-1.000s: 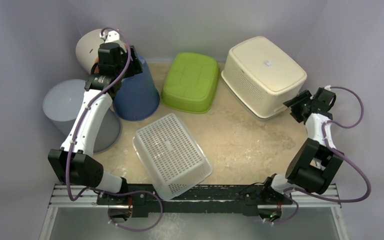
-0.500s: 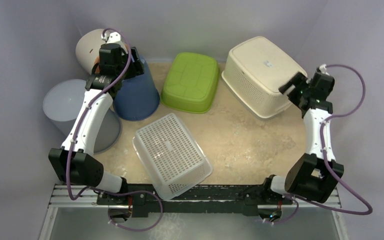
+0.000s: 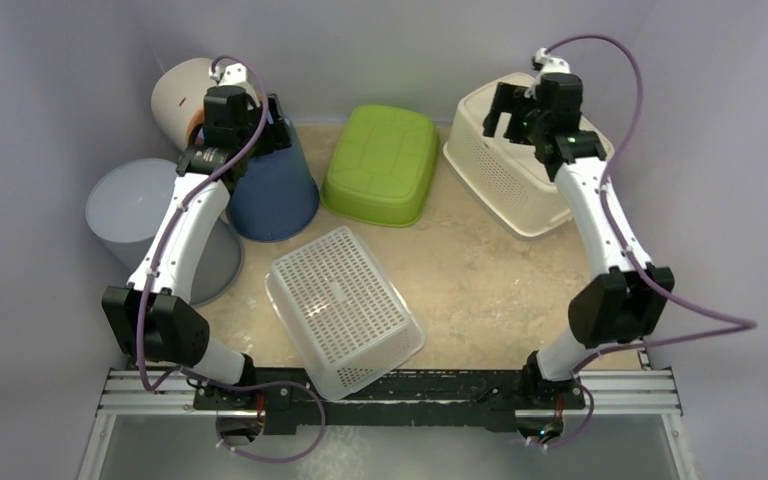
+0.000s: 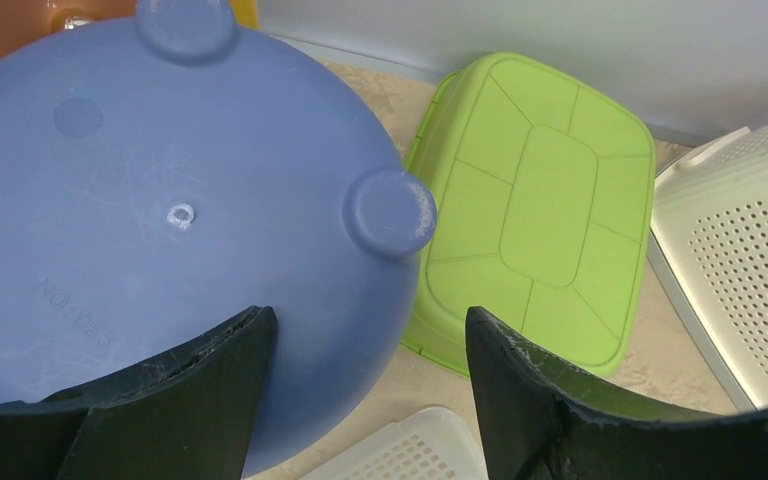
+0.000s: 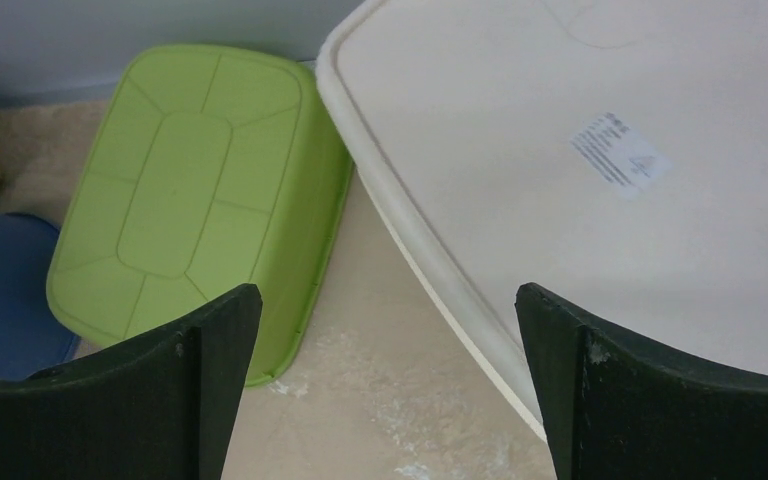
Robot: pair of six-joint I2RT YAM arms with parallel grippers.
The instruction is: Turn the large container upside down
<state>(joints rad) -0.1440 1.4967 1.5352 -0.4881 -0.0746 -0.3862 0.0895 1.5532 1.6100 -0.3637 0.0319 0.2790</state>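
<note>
The large cream container (image 3: 505, 185) stands at the back right with its flat bottom and a sticker facing up; it also shows in the right wrist view (image 5: 600, 200). My right gripper (image 3: 505, 112) is open and empty, above the container's back left corner, with the gap to the green basin under its jaws in the right wrist view (image 5: 385, 300). My left gripper (image 3: 275, 122) is open and empty over the upturned blue bucket (image 3: 275, 190), whose footed bottom fills the left wrist view (image 4: 160, 200), the jaws (image 4: 370, 318) straddling its edge.
A green basin (image 3: 380, 165) lies upside down at the back middle. A white mesh basket (image 3: 345, 305) lies upside down near the front. A grey bucket (image 3: 125, 205) and a white round bin (image 3: 175, 95) stand at the left. Purple walls close in the back, left and right.
My right arm has swung from the right side of the cream container up and left, over its back left corner. The left arm has barely moved.
</note>
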